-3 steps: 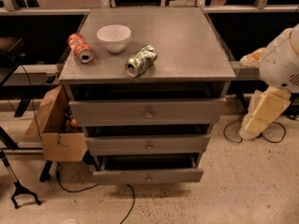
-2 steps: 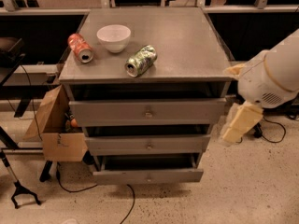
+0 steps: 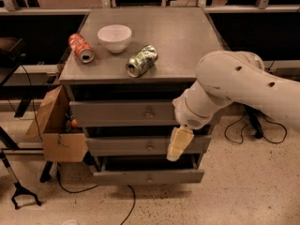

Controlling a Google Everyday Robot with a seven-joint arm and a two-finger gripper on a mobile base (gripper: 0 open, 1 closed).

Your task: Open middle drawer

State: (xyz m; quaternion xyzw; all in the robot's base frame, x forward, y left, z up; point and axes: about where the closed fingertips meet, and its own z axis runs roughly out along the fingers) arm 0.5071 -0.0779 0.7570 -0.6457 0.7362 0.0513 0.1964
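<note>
The grey cabinet [image 3: 187,46] has three drawers stacked in its front. The middle drawer [image 3: 122,146] is a wide grey front with a small round knob [image 3: 150,147] at its centre, and it looks shut or nearly shut. My white arm [image 3: 234,86] reaches in from the right. The cream-coloured gripper [image 3: 178,144] hangs down from it in front of the right part of the middle drawer, a little right of the knob and not on it.
On the cabinet top lie a red can [image 3: 80,48], a white bowl [image 3: 114,37] and a green can [image 3: 141,60]. The top drawer [image 3: 117,113] sits above, and the bottom drawer [image 3: 140,176] stands slightly out. A cardboard box [image 3: 56,132] and cables [image 3: 236,132] are on the floor.
My arm has swung in from the right edge of the view to the cabinet's front, bringing the gripper down to the middle drawer's right part. The drawers have not moved.
</note>
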